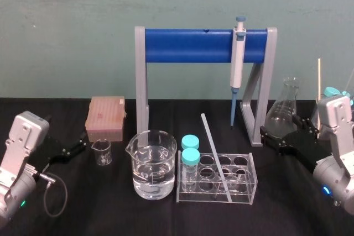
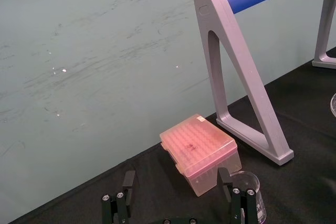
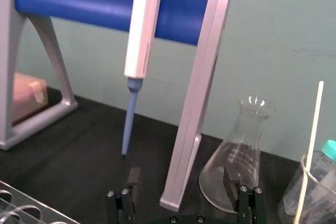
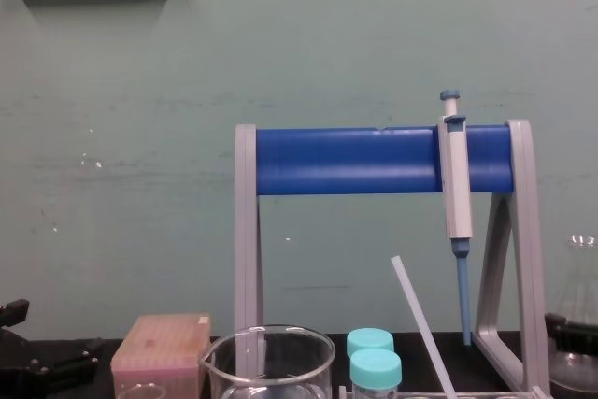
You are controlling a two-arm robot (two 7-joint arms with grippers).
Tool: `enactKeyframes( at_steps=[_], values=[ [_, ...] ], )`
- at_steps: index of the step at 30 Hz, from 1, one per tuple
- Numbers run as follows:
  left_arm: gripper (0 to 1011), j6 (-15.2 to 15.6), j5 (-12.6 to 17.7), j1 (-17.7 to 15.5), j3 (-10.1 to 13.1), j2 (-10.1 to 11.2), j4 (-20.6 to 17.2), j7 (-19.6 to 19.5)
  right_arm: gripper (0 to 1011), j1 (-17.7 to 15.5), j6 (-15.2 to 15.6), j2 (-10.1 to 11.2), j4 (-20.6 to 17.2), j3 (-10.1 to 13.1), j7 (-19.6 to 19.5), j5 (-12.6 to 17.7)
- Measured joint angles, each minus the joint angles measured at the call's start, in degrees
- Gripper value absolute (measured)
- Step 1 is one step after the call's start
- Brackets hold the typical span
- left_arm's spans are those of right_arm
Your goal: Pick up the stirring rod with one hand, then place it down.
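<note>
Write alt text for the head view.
The stirring rod leans in the clear test-tube rack at centre; the left gripper and right gripper, both open, sit apart at the sides. A pipette hangs on the stand behind.

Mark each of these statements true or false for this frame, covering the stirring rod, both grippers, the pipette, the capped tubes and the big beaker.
1. The thin translucent stirring rod leans in the clear plastic test tube rack. True.
2. The right gripper grips the rod. False: its jaws are open and empty, near the glass conical flask. The left gripper is also open, beside the small glass beaker.
3. The grey-and-blue pipette lies on the table. False: it hangs on the blue-barred grey stand.
4. Two teal-capped tubes stand in the rack. True.
5. The large glass beaker is empty. False: it holds clear liquid.
</note>
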Motion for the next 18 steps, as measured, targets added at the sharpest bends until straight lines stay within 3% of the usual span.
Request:
enactKeyframes(
  at_steps=[18],
  values=[
    [1000,0.0,0.0,0.0,0.0,0.0,0.0,0.0,1000,0.1,0.0,0.0,0.1,-0.1,-0.1,-0.1]
  ],
)
